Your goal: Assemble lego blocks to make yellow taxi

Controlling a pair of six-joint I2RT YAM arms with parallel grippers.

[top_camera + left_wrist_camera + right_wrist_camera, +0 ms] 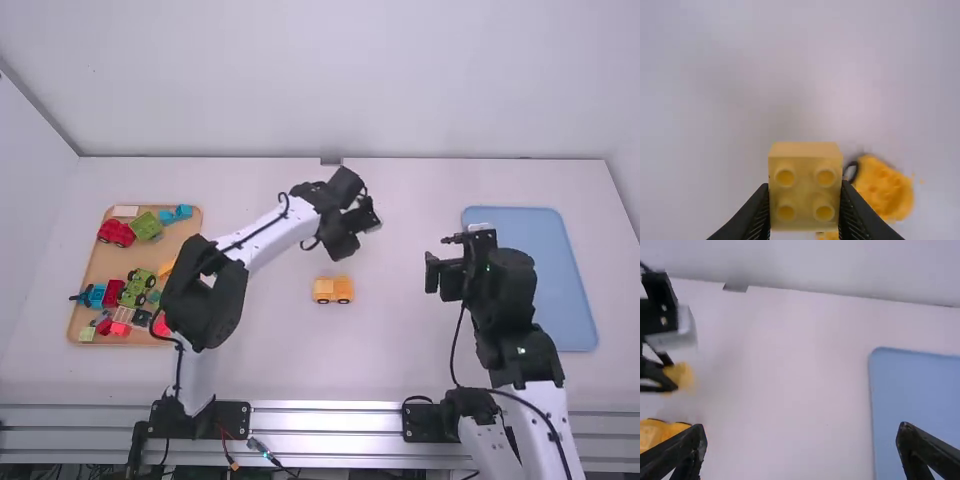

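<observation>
Nearest the camera in the left wrist view: a small yellow plastic block [805, 159], gripped between the two fingers of my left gripper [804, 187], which press on opposite side walls. I judge it very light, stiff and hard to break; its smooth faces could let it slip or twist if pinched off centre. The flat side walls, taken squarely at mid-height, are the proper hold, leaving the studs and the underside free for joining.

The yellow-orange wheeled plastic car body [333, 290], probably the taxi's base, should be equally rigid and only slightly heavier. Being wheeled, it may roll if pushed along its length; I would steady it low on its long sides.

Appearance: the block is a pale, matt yellow, boxy, with four round studs in a square facing the wrist camera. The car body is a warmer yellow-orange, with a dark wheel visible in the left wrist view.

Position: I hold the block above the white worktop [400, 350], on the far side of the car body, which sits near the middle. My right gripper [802, 426] has its fingers spread, nothing between them. The tan wooden tray [115, 262] of coloured toy-brick vehicles lies left; the flat blue rectangular tray [530, 280] lies right.
</observation>
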